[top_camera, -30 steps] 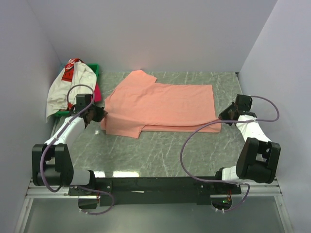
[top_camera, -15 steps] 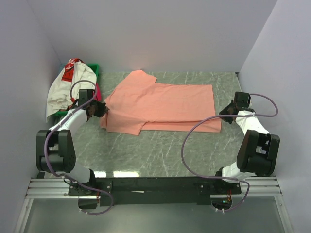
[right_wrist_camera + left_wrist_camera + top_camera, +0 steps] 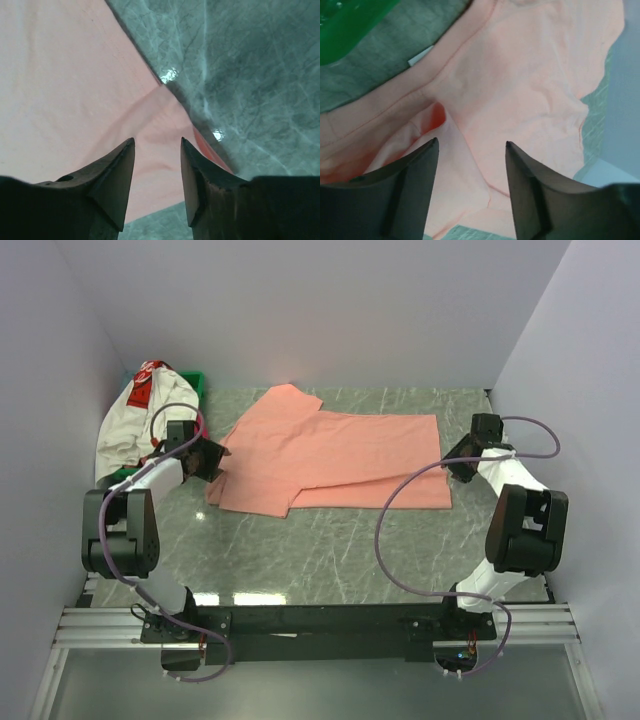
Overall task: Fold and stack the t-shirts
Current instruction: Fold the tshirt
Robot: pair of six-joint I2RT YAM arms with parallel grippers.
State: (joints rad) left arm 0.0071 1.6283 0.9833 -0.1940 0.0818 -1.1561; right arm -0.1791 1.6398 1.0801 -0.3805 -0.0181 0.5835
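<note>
The salmon-pink t-shirt (image 3: 330,455) lies folded lengthwise on the marble table, one sleeve sticking out at the back left. My left gripper (image 3: 215,458) sits at its left edge, open, and in the left wrist view the gripper (image 3: 471,142) hovers over the pink cloth (image 3: 535,75) with nothing between the fingers. My right gripper (image 3: 450,462) is at the shirt's right edge, also open. In the right wrist view the gripper (image 3: 157,140) straddles the shirt's corner (image 3: 75,75) without pinching it. The white t-shirt with a red patch (image 3: 135,425) is heaped at the far left.
A green tray (image 3: 192,380) holds the white shirt against the left wall, and its corner (image 3: 345,25) shows in the left wrist view. Grey walls close in the table at the back and on both sides. Bare marble (image 3: 330,550) stretches in front of the shirt.
Both grippers have gone from shut to open and let go of the salmon shirt's edge. Both arms carried that edge toward the back, so the shirt now lies folded narrower.
</note>
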